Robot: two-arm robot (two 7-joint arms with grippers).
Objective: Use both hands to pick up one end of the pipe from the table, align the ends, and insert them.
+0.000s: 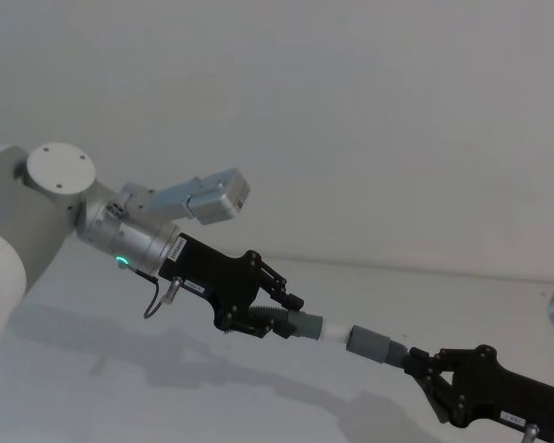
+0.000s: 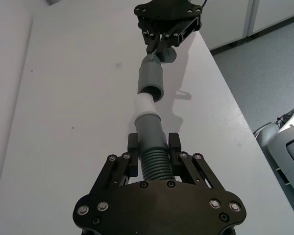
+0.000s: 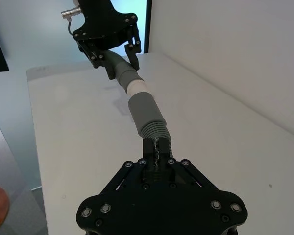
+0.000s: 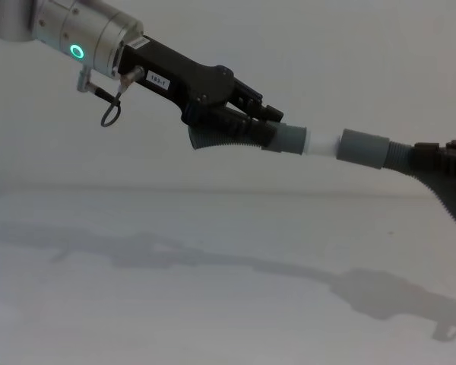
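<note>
The white plug [image 4: 320,142] of the left pipe piece [image 4: 235,134] meets the mouth of the grey socket [image 4: 362,147] on the right pipe piece [image 4: 429,171]. Both pieces are in the air, well above the table [image 4: 175,304]. I cannot tell whether the tip has already entered the socket; in the left wrist view it seems to start going in.

The left gripper [image 1: 275,312] is closed around the ribbed part of its piece, just behind the collar. The right gripper [image 1: 430,369] is closed on the ribbed part behind the socket.

I judge that the aligning is almost done and the inserting is the step in hand. The next move calls for pushing the two pieces together along one straight line, with no tilt, or the plug may jam at the rim.

There is much free room around. The table edge [image 2: 225,83] lies beside the line of the pieces, not in the way.
</note>
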